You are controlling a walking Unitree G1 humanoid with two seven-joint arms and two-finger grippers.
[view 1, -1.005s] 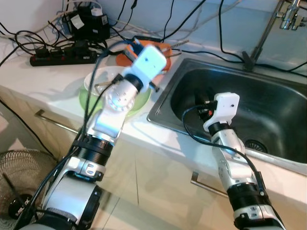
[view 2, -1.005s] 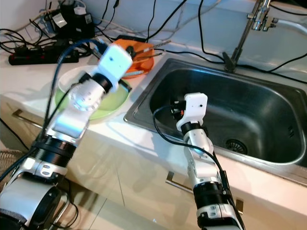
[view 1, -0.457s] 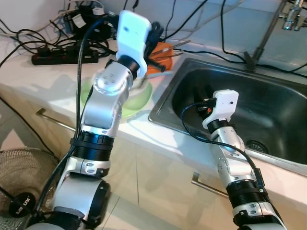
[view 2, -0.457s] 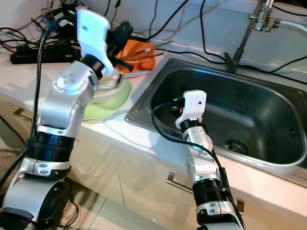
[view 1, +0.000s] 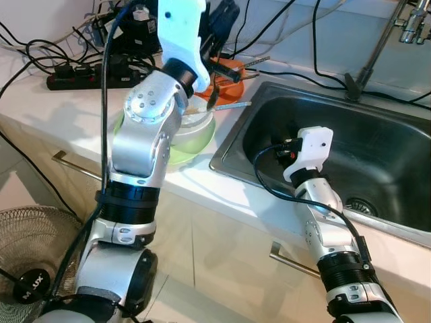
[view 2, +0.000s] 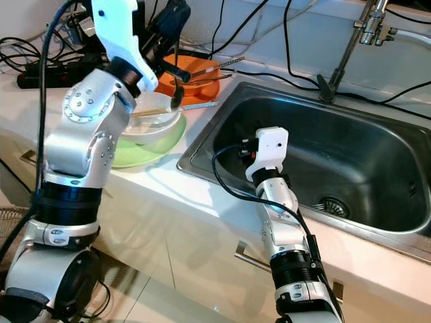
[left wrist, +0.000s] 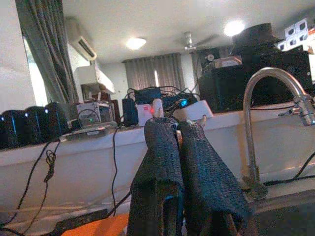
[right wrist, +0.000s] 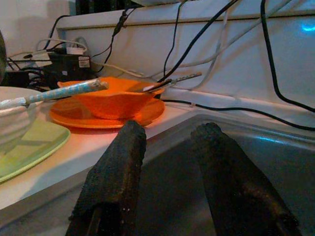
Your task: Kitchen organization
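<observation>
left gripper [left wrist: 179, 130]: fingers pressed together, holding a spoon, raised above white bowl [view 2: 158, 121] | right gripper [right wrist: 170, 147]: fingers parted, empty, inside sink [view 1: 377, 145]

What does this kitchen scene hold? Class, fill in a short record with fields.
Setting: white counter beside a steel sink
Dishes: white bowl on a green plate; orange bowl on an orange plate
Left pincer: raised above the dishes, shut on a spoon
Right pincer: open, inside the sink
Clutter: power strip

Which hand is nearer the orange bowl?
Left. The left hand hangs raised just beside the orange bowl; the right hand sits inside the sink.
</observation>
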